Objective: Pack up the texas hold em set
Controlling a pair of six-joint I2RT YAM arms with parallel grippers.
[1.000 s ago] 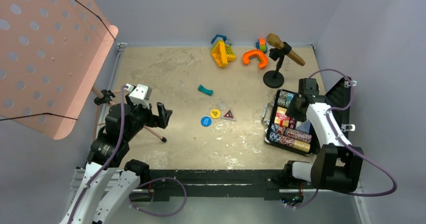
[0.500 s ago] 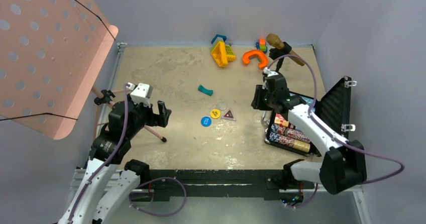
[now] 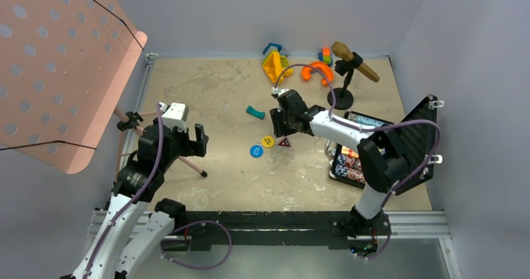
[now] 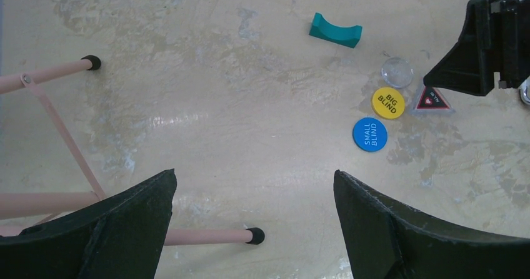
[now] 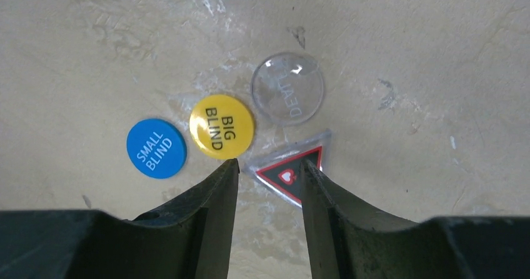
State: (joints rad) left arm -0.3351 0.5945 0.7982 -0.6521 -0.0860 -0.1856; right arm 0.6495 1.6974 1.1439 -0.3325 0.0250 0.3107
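The set's black case lies open at the right, chip rows in its tray. A blue "SMALL BLIND" token, a yellow "BIG BLIND" token, a clear dealer disc and a triangular token lie together on the table's middle. My right gripper hovers low over them, open. Its left finger ends at the yellow token's rim. Its right finger overlaps the triangle's corner. My left gripper stands wide open and empty, well left of the tokens. No dice show.
A teal curved piece lies just behind the tokens. Yellow and orange toys sit at the back. A microphone stand rises near the case. The pink music stand has a leg under my left gripper.
My right arm has swung from over the open case leftward to the tokens at the table's middle. The left arm has barely moved.
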